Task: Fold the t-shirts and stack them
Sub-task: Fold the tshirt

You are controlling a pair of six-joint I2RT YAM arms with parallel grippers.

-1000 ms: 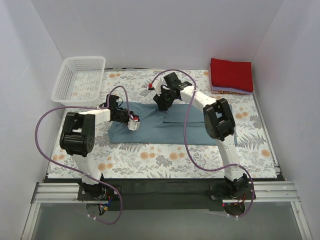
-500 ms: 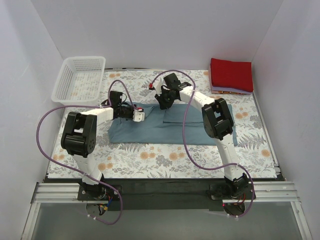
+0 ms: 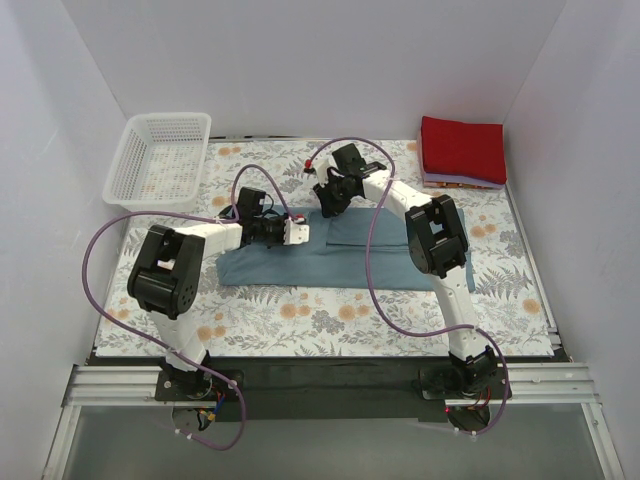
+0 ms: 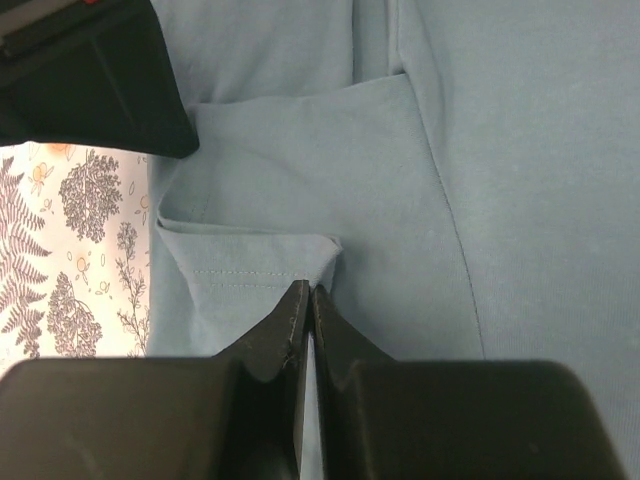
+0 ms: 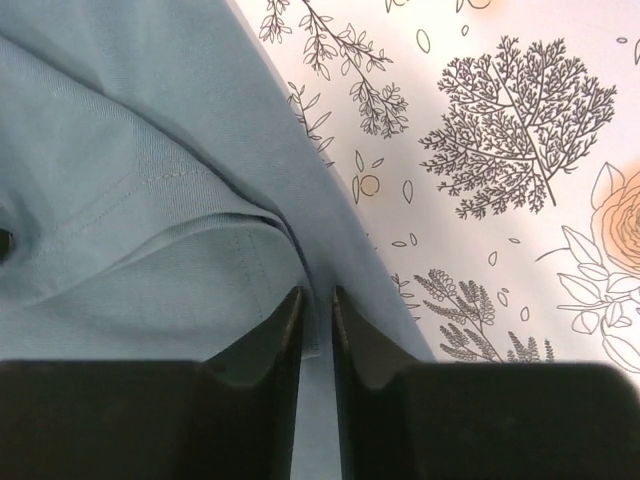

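**Slate-blue t-shirt (image 3: 350, 262): nipped at two points**

The slate-blue t-shirt lies mid-table on the floral tablecloth (image 3: 300, 315), partly folded over itself.
- Left gripper (image 4: 306, 295): jaws pressed together, pinching a doubled hem corner at the shirt's far-left part.
- Right gripper (image 5: 312, 295): jaws nearly together, with a fold of the shirt's far edge caught between them, just beside bare tablecloth.
- Red t-shirt (image 3: 462, 148): folded square in the far-right corner, on top of the lavender-pink t-shirt (image 3: 440, 182).
- White basket (image 3: 160, 158): far left, well apart.

- A floral tablecloth (image 3: 300, 315) covers the table (image 3: 320, 372).
- A blue t-shirt (image 3: 350, 262) lies spread across the middle.
- A white mesh basket (image 3: 160, 160) sits at the far left corner.
- At the far right corner, a folded red t-shirt (image 3: 462, 148) rests on a lavender t-shirt (image 3: 455, 183).
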